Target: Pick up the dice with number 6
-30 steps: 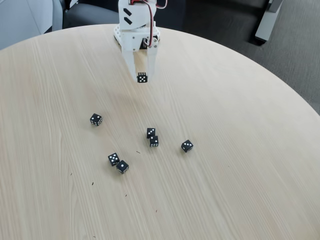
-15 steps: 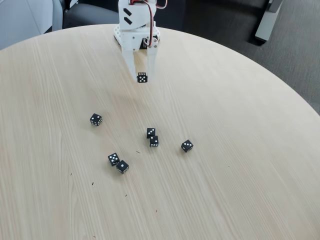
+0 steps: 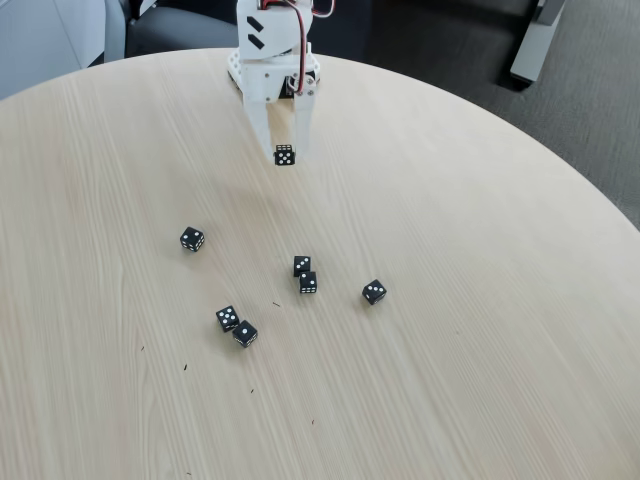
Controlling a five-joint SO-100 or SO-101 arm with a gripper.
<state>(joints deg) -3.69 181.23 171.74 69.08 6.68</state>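
Round wooden table (image 3: 480, 300), six loose black dice (image 3: 308, 283) mid-table. White gripper (image 3: 284, 152) at far edge, fingers clamped on the dice with number 6 (image 3: 285, 155), apparently off the surface, well apart from the others.

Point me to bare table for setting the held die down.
Free: the table's right side beyond the rightmost die, and the near edge below the die pair. Crowded: centre cluster. The gripper holds the die.
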